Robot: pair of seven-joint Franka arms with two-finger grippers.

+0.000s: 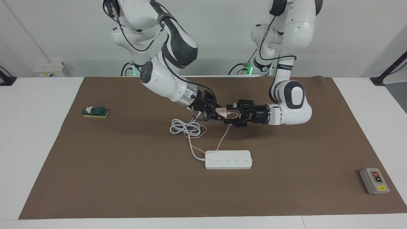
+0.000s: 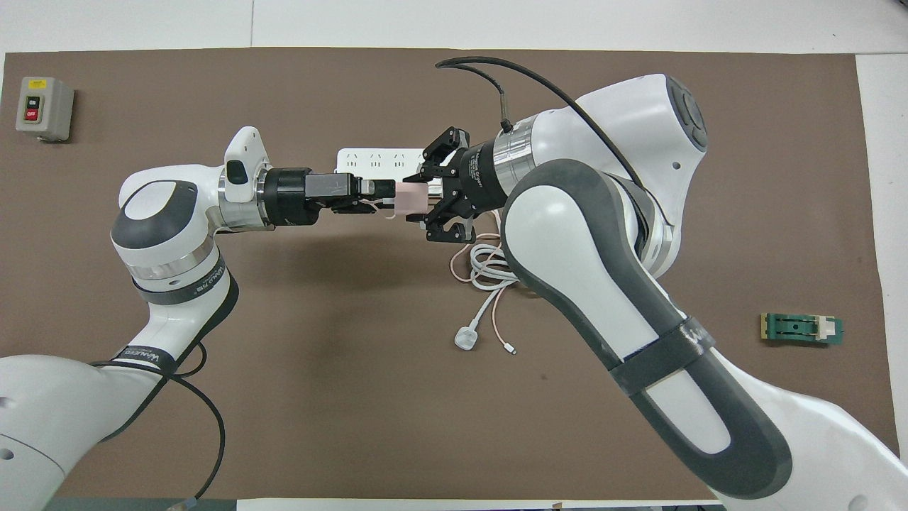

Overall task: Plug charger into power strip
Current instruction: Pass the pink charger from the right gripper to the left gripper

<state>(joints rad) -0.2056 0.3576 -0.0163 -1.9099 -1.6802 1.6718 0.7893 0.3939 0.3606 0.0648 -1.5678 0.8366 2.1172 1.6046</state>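
Charger [image 1: 221, 111]: clamped in my right hand [image 1: 219, 115] (raised over the mat).
Left hand [image 1: 229, 114]: fingers spread, flanking the charger.
Power strip [image 1: 228, 159]: flat on the surface, all sockets vacant.

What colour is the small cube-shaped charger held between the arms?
Pale pink cube-shaped charger; clearest in the overhead view.

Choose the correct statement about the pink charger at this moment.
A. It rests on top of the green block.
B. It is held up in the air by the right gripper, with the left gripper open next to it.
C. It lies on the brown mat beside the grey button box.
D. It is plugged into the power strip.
B: the charger sits in the shut right gripper above the mat, the open left gripper faces it, and the power strip has no plug in it.
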